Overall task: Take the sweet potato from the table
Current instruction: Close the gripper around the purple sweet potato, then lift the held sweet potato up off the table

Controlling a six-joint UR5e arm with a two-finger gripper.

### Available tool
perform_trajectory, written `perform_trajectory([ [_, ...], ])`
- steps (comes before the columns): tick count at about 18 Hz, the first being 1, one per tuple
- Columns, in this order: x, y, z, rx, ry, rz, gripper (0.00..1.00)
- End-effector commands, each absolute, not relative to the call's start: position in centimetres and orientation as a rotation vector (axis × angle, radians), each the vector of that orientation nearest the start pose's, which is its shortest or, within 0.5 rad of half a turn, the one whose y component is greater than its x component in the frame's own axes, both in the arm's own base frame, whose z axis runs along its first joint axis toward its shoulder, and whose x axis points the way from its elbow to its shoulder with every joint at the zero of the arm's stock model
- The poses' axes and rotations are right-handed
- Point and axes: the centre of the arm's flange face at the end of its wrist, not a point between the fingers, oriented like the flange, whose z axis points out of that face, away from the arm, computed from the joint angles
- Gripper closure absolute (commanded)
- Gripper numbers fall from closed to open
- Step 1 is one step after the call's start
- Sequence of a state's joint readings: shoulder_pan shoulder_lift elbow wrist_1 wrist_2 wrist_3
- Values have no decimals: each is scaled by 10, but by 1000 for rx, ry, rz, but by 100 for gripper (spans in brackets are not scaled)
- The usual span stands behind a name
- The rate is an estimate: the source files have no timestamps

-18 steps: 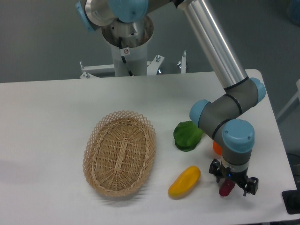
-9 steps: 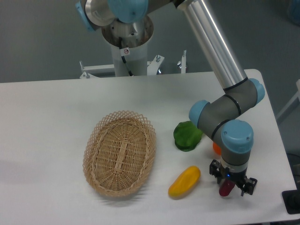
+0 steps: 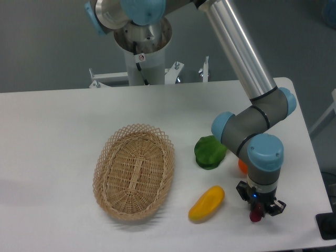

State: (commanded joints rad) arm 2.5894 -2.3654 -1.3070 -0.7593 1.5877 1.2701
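One sweet potato (image 3: 256, 214) is all the job cares about, and only a small dark magenta bit of it shows, right under the gripper (image 3: 259, 209) near the front right edge of the table (image 3: 52, 136). It sits right of the yellow fruit (image 3: 207, 203) and in front of the orange (image 3: 242, 166), which peeks out behind the wrist. I'd guess it's light, stiff and smooth, so a bit slippery and likely to roll or squirt out if pinched near a tapered end; grabbing across the thick middle looks safest. Jaws look pulled in tight around it, but the wrist hides the contact, so I can't tell if it's really clamped. Compared with a second ago, the gripper has come lower and the fingers look narrower, and much less of the potato is visible now. Fruit, the green pepper (image 3: 210, 151) and the basket (image 3: 134, 171) haven't budged.
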Motion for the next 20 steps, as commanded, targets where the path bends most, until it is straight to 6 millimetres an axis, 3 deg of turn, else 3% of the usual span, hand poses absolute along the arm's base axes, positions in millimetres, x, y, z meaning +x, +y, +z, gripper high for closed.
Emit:
perform_trajectory([
  [6, -586, 512, 209, -2973, 369, 427, 83],
  [12, -578, 507, 286, -2879, 351, 489, 82],
  [20, -516, 475, 388, -2854, 343, 304, 82],
])
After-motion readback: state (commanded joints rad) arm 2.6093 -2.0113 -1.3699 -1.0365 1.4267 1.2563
